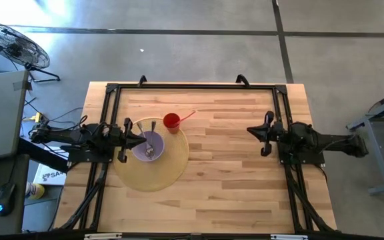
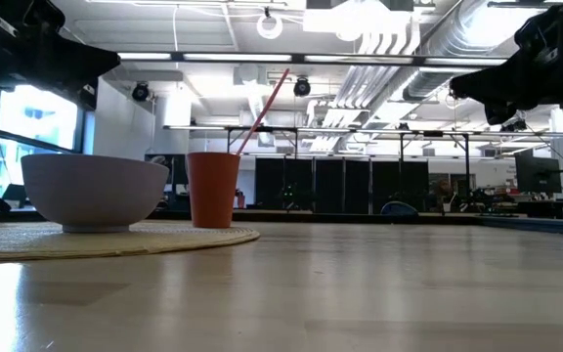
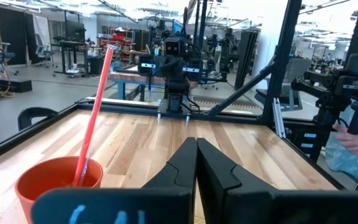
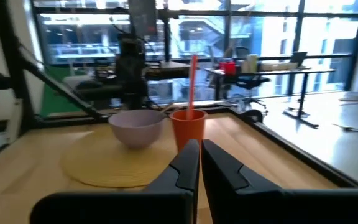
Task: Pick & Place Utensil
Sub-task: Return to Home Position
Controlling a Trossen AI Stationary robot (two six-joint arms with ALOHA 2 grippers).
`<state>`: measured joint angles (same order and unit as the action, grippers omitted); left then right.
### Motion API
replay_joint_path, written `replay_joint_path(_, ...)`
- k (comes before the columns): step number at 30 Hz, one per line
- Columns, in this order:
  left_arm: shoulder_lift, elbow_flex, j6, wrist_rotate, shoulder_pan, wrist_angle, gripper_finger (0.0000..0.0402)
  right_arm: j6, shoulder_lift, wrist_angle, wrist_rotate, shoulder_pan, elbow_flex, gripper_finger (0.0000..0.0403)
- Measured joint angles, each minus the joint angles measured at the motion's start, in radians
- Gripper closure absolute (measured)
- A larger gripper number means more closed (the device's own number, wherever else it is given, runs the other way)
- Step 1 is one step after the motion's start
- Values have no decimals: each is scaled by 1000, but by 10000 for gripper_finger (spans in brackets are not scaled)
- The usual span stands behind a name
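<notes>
Table [image 1: 232,175]: pale wood planks with a black frame round the edge. The placemat sits on the half nearer the left arm.
Left arm [image 1: 72,137]: reaches in from the table edge on the placemat's side and is raised off the wood. The low view shows it above the bowl.
Right arm [image 1: 319,141]: at the opposite table edge, well apart from the placemat, also raised.
Placemat [image 1: 153,179]: round, woven, tan-brown, lying flat. It carries the bowl and the cup.
Purple bowl [image 1: 159,141]: upright on the placemat, on the part nearest the left arm.
Left gripper [image 3: 196,163]: over the placemat's rim, fingertips reaching over the bowl. The two fingers are pressed together with nothing between them.
Right gripper [image 4: 200,159]: faces the placemat from across the table, far from it. The fingers meet and it holds nothing.
Orange cup [image 1: 171,122]: upright at the placemat's edge, just beside the bowl but apart from it.
Silver fork [image 1: 150,151]: inside the bowl on the placemat.
Red straw [image 1: 187,116]: stands in the cup and leans away from the placemat toward the right arm's side.
Person's hand [image 3: 353,134]: off the table, beyond the frame, far from the placemat.
</notes>
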<state>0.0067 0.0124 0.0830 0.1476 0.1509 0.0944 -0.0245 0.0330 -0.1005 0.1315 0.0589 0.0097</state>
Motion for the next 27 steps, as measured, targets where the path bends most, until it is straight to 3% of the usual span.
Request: replay_joint_path(27,0,0,0,0,0,0,401,-1,0,-1,38,0,0,390)
